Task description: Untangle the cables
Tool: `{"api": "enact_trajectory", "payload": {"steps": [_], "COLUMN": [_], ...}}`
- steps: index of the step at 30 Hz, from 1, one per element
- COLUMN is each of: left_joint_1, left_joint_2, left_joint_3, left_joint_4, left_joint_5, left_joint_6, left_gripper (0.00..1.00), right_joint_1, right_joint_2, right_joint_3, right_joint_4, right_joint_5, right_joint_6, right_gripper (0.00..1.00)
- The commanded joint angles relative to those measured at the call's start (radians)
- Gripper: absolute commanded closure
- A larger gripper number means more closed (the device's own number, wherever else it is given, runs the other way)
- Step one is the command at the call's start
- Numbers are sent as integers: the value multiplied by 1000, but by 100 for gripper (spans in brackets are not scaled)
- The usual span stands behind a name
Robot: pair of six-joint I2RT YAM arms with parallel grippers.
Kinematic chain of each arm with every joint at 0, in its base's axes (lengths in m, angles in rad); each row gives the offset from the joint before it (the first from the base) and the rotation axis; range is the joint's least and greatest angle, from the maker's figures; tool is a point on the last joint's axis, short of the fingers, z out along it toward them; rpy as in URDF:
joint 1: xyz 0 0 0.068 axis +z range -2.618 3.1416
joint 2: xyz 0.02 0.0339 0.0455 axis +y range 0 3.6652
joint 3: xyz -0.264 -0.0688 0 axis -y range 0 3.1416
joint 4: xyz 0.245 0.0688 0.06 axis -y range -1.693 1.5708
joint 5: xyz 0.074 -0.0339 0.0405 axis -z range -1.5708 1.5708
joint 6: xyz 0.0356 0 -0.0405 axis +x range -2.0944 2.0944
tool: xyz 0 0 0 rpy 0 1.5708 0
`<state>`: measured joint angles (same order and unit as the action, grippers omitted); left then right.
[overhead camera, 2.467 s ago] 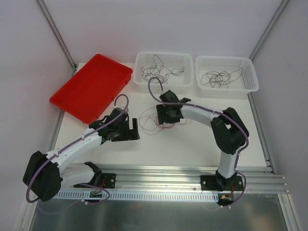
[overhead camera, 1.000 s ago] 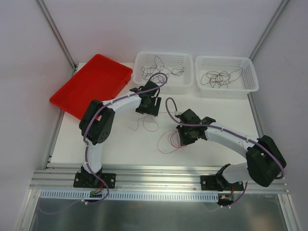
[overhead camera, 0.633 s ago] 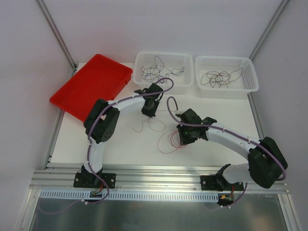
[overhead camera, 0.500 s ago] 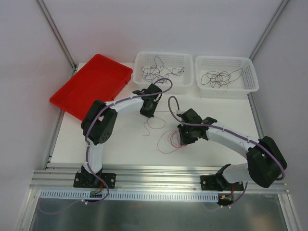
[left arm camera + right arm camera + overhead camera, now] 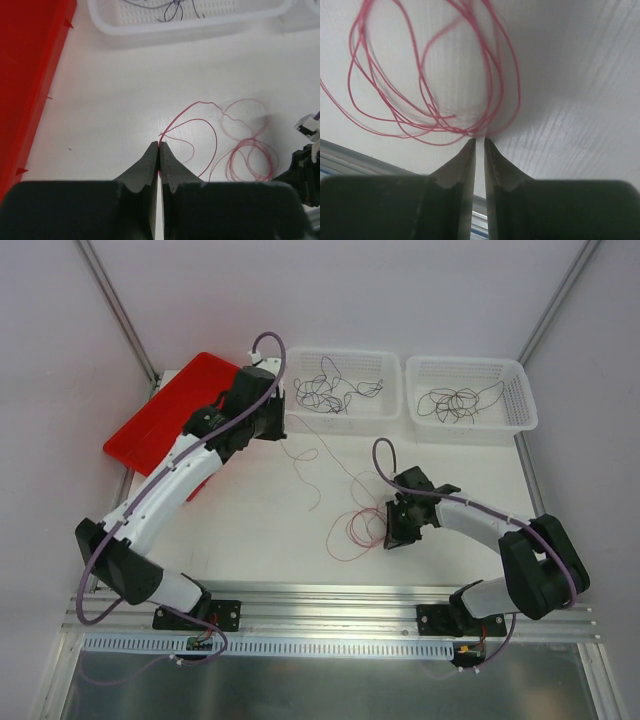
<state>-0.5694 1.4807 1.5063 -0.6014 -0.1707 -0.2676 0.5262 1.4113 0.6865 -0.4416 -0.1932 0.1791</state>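
Left gripper [image 5: 158, 146] swung back, clenched on red cable [image 5: 170, 126]; hold of right gripper [image 5: 480, 140] unclear

far-left corner: red tray [image 5: 140, 435] blocks | far edge: left basket [image 5: 345, 422], right basket [image 5: 470, 428], narrow gap between | table [image 5: 250, 540] centre: red-pink cables [image 5: 350, 530] coiled, strand running toward left basket | left side: left arm [image 5: 170, 490] crosses | near edge, centre: open
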Motion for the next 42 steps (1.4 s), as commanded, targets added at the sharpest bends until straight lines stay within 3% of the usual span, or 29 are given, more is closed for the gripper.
{"api": "enact_trajectory", "payload": {"steps": [1,9,15,19,20,21,28,34,42], "left_joint_1": [3,19,19,19,19,19,19,19,19], "left_joint_2": [-83,-221,-252,-289,-295,-303,-364,-427,-477], "left_joint_3": [86,277,287,220,192,178,74,5,-43], "left_joint_4": [-101,-181,-187,-189,-187,-187,-187,-189,-192], "left_joint_5": [-26,-66,62,79,82,83,85,76,60], "left_joint_6": [-12,13,-7,-36,-47,-48,-81,-99,-104], "left_gripper": [100,100,100,100,100,100,100,100,100], "right_joint_1": [-44,-120,-88,1,36,50,144,254,359], "right_joint_2": [21,5,-106,-163,-163,-158,26,239,429], "right_joint_3": [-36,-76,-33,68,82,99,258,422,567], "right_joint_4": [30,43,24,20,46,61,179,170,61], "right_joint_5": [-32,-54,-45,14,27,34,74,234,503], "right_joint_6": [26,25,-16,-23,-12,-12,-6,8,69], "right_gripper": [84,84,78,64,56,56,20,18,28]}}
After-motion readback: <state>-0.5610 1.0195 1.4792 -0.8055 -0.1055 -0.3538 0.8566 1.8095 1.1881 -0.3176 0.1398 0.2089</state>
